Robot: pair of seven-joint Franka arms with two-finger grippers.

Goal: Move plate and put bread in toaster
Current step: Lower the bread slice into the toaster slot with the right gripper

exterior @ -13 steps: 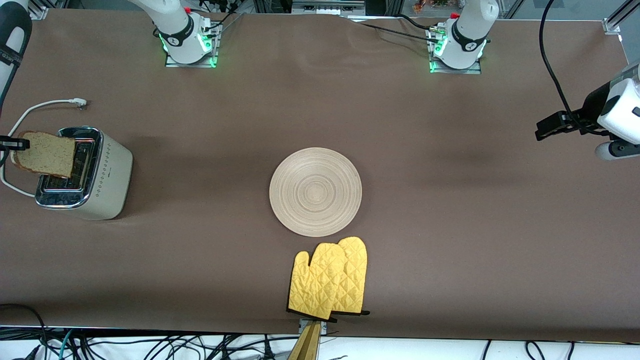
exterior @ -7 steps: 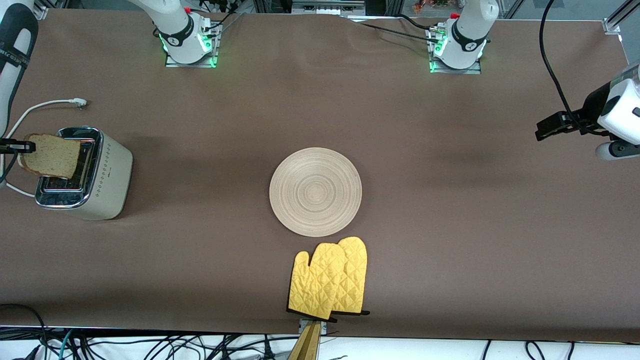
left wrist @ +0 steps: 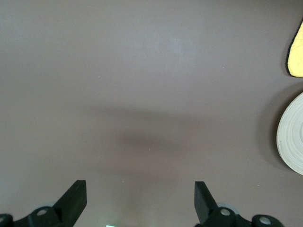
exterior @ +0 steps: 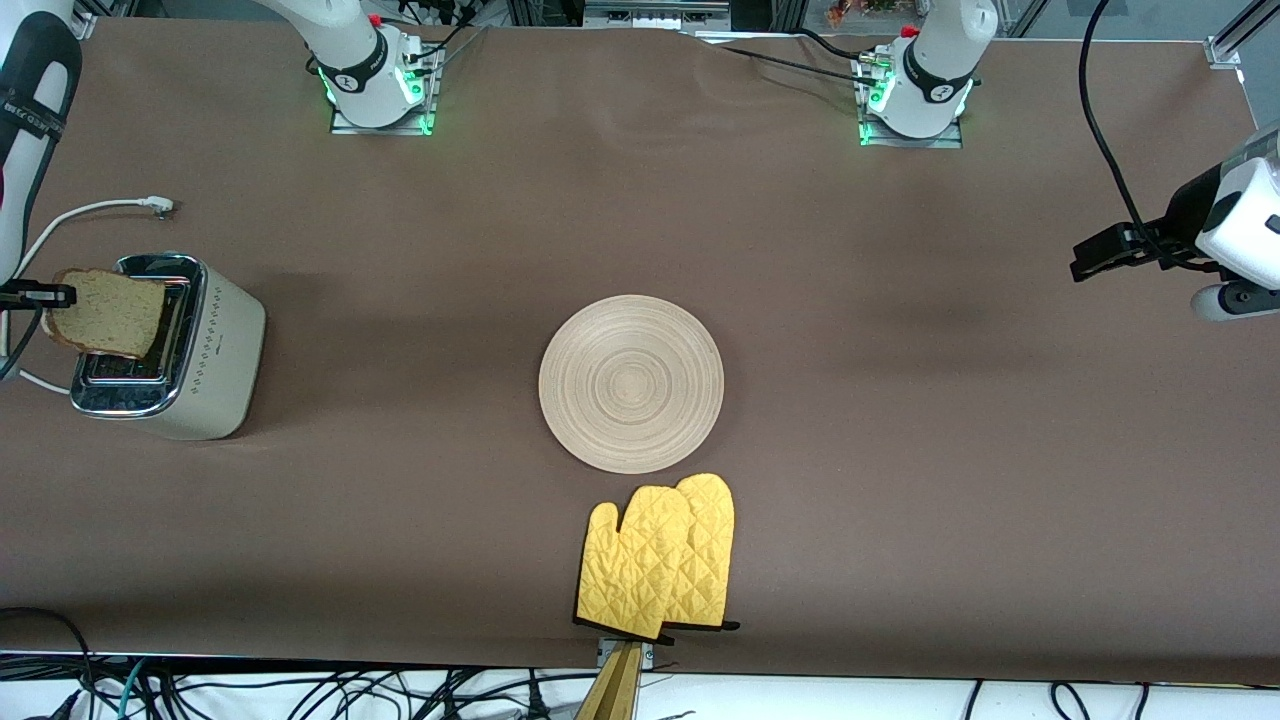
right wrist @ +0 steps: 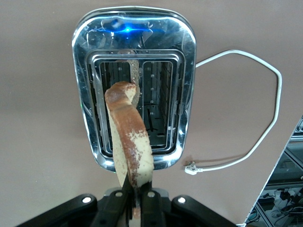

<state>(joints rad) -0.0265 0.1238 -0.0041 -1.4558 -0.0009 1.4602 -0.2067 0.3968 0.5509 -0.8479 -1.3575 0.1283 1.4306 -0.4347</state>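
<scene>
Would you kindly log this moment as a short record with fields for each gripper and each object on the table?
right gripper: shut on the bread, over the toaster
bread: edge-on above a slot, not yet in
left gripper: open, empty, waiting over bare table
plate: mid-table, empty
oven mitts: nearer the front camera than the plate

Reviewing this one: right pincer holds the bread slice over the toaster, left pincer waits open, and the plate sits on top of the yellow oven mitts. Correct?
Not quite. The plate lies flat on the table, beside the yellow oven mitts and farther from the front camera; the front view shows this. The rest stands: the right pincer holds the bread over the toaster, and the left pincer waits open.
</scene>
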